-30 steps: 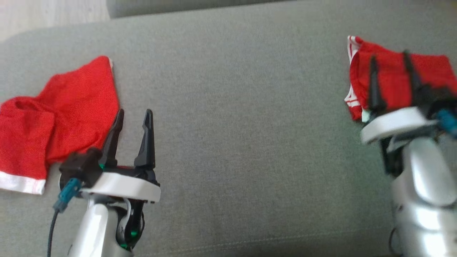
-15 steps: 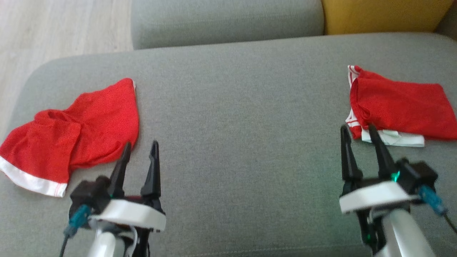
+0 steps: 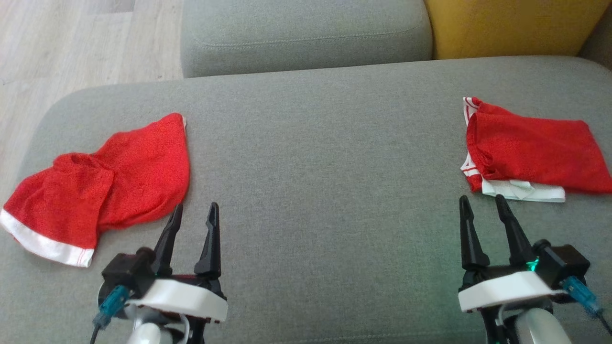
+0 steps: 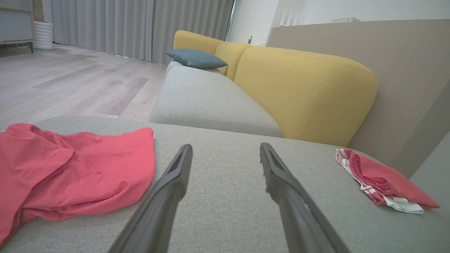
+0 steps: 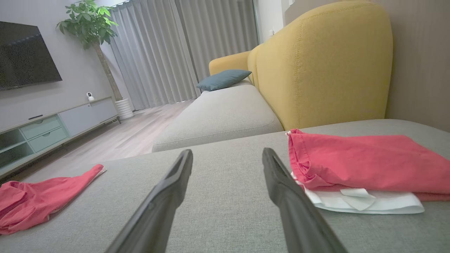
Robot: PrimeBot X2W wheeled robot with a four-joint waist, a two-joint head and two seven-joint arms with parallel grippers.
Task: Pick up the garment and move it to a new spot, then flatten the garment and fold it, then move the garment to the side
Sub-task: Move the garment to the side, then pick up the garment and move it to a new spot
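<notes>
Two red garments lie on the grey cushion (image 3: 315,157). A crumpled red garment (image 3: 105,181) (image 4: 70,172) (image 5: 42,200) with a white hem sits at the left. A folded red garment (image 3: 530,148) (image 4: 383,177) (image 5: 358,161) with white trim rests at the right. My left gripper (image 3: 193,215) (image 4: 225,154) stands open near the front edge, just right of the crumpled garment and apart from it. My right gripper (image 3: 483,205) (image 5: 226,158) is open too, in front of the folded garment's near edge, holding nothing.
A second grey seat cushion (image 3: 306,33) lies beyond the work surface, with a yellow backrest (image 3: 507,24) at the far right. Wooden floor (image 3: 71,43) runs along the left. A blue pillow (image 4: 195,58) lies far back on the sofa.
My right gripper has drawn back off the folded garment toward the front edge. The head camera has tilted up, so the whole scene sits lower. My left gripper stays open but has drawn back a little toward the front edge.
</notes>
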